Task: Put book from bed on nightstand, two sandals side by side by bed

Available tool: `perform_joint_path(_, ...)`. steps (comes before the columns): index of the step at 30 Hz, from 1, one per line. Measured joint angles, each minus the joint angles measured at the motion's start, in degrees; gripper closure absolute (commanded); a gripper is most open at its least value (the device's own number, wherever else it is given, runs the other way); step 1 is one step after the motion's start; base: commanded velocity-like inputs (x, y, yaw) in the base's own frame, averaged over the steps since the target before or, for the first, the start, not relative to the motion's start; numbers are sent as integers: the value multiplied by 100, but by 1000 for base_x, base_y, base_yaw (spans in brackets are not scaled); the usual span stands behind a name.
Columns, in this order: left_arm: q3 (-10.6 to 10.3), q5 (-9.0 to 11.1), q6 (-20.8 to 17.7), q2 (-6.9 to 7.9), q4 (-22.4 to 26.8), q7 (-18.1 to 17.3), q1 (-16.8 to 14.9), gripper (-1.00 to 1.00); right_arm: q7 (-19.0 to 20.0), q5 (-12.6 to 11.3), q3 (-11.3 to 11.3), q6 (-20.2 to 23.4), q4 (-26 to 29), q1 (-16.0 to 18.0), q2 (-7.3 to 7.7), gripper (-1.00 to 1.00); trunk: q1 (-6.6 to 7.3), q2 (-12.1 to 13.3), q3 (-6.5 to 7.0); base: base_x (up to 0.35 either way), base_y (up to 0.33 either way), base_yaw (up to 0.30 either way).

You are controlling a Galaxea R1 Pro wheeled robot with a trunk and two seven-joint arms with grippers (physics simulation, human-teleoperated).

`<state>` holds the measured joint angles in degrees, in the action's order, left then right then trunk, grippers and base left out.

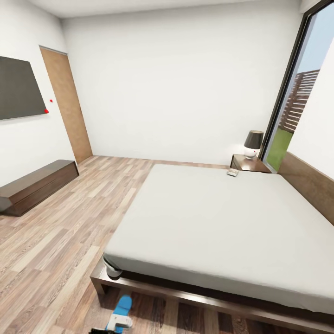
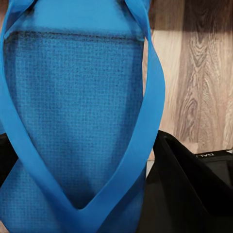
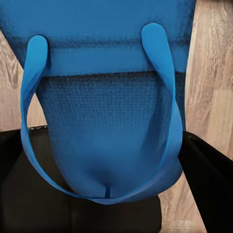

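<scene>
Room: white-walled bedroom [image 1: 185, 88] with a light wood-plank floor [image 1: 60, 241], a brown door [image 1: 67, 104] at 10 o'clock and a tall window [image 1: 301, 93] at 2 o'clock.
Bed: large low platform bed [image 1: 218, 227] with a plain pale grey mattress on a dark brown wooden base, filling the middle and the 4 o'clock part of the head view.
Wall screen: dark flat rectangular screen [image 1: 16, 88] on the wall at 9 o'clock.
Bench cabinet: long dark-brown bench-like cabinet [image 1: 37, 185] on the floor under the screen.
Nightstand: low square dark-brown wooden nightstand [image 1: 248, 163] at 3 o'clock, at the far corner of the bed, with a small lamp [image 1: 253, 144] with a dark shade on it.
Sandals: one flat bright blue flip-flop sandal [image 1: 121, 310] at 6 o'clock, over the floor just before the bed base; the left wrist view shows its sole and thin straps [image 2: 73, 121] very close, and the right wrist view shows a second blue sandal [image 3: 107, 111] equally close.
Book: small thin object [image 1: 232, 173] on the mattress edge near the nightstand, too small to read.
Grippers: left gripper [image 1: 119, 321] at 6 o'clock, a sandal between its dark fingers [image 2: 194, 194]; right fingers [image 3: 213, 179] stand on both sides of the other sandal; whether either one truly pinches, I cannot tell.
</scene>
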<state>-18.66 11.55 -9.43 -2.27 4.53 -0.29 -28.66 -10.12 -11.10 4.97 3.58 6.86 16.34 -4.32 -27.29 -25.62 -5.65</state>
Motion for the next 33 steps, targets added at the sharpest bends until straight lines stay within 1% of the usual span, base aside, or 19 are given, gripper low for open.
perform_joint_path(8,-15,6,-140,-23,189,13,-62,100,1,-6,-142,73,37,0,-57,100,0,0,0,0,0,0)
perform_joint_path(10,-11,8,-150,-31,204,18,-64,100,-1,-4,-153,91,49,0,-63,100,0,0,0,0,0,0)
perform_joint_path(15,-5,12,-178,-139,235,12,-65,100,-3,3,-157,120,59,0,-75,100,0,0,-1,0,0,0)
perform_joint_path(24,-2,14,-239,-174,240,-9,-65,100,22,2,-164,136,52,1,-89,100,0,0,-1,0,0,0)
perform_joint_path(28,4,15,-540,-185,240,-5,-62,100,36,13,-170,135,96,2,-92,100,0,0,-1,0,0,0)
perform_joint_path(33,3,16,-690,-176,238,-3,-52,100,14,59,-169,137,233,6,-95,100,0,0,0,0,0,0)
